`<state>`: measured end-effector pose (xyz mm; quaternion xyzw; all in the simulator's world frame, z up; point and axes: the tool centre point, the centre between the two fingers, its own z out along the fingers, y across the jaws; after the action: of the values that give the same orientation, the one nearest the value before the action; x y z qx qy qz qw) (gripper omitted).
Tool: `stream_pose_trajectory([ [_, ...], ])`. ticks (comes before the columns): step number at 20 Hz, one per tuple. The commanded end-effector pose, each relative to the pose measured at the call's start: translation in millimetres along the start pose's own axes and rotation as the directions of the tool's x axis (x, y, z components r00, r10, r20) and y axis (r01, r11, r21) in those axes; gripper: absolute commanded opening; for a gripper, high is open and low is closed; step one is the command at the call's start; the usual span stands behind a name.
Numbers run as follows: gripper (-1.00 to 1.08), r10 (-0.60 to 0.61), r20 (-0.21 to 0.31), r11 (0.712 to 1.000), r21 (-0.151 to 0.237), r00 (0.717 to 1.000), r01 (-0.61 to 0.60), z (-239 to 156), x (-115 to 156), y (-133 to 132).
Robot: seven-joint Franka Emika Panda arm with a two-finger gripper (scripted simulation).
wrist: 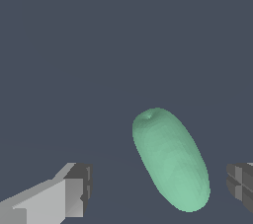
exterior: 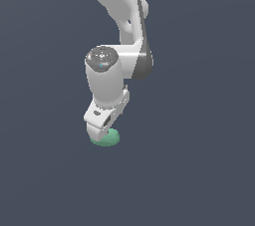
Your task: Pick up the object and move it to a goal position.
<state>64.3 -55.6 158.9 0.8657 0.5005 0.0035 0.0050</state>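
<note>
The gripper (wrist: 158, 193) hangs low over the mint-green oval object (wrist: 170, 161), its fingers (wrist: 74, 196) spread wide with the blob between them — nearer one pad than the other, neither touching. In the exterior view the object (exterior: 108, 139) lies on the flat grey floor (exterior: 199, 170) just under the white hand. Best to centre first, then close across the narrow width. Open floor surrounds it — no edges in sight

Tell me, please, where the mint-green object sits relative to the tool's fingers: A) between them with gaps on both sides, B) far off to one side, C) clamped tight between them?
A: in the wrist view the object lies between the two fingers, with bare floor showing on each side.
</note>
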Motion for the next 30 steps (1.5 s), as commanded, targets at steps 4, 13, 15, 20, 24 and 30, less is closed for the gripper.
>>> stream_pose_trajectory([
  [4,1.00,-0.135,0.001,0.991,0.004,0.991,0.135,7,-7,10],
  [13,1.00,-0.332,-0.001,0.943,0.009,0.943,0.332,17,-20,26],
  [15,1.00,-0.364,-0.002,0.931,0.010,0.931,0.364,18,-22,28],
  [20,1.00,-0.422,-0.004,0.906,0.011,0.906,0.422,22,-26,33],
  [24,1.00,-0.449,-0.004,0.894,0.011,0.894,0.449,23,-28,35],
  [30,1.00,-0.454,-0.005,0.891,0.011,0.891,0.454,24,-29,35],
])
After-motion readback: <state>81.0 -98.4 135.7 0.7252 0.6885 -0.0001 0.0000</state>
